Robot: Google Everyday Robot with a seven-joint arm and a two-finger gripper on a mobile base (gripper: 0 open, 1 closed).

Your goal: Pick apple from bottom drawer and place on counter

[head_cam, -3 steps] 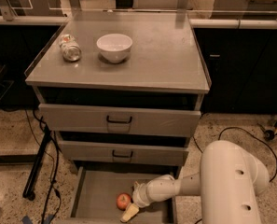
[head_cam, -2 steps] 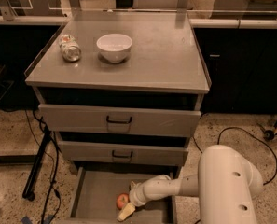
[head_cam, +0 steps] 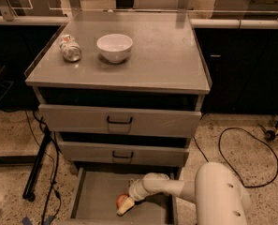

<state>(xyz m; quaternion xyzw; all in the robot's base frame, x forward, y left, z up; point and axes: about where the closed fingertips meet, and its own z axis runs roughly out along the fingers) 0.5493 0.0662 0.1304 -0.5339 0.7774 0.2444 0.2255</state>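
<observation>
The gripper [head_cam: 125, 206] is down inside the open bottom drawer [head_cam: 95, 194], near its front edge, right against the apple [head_cam: 122, 200]; whether it grips the apple cannot be told. On the counter [head_cam: 166, 55], left of the middle, stand a white bowl [head_cam: 114, 47] and a tipped can [head_cam: 70, 48].

A white bowl [head_cam: 114, 47] stands well above the gripper [head_cam: 124, 205], which is low near the floor [head_cam: 12, 139]. A can [head_cam: 70, 48] lies on its side up-left, beside the bowl.
</observation>
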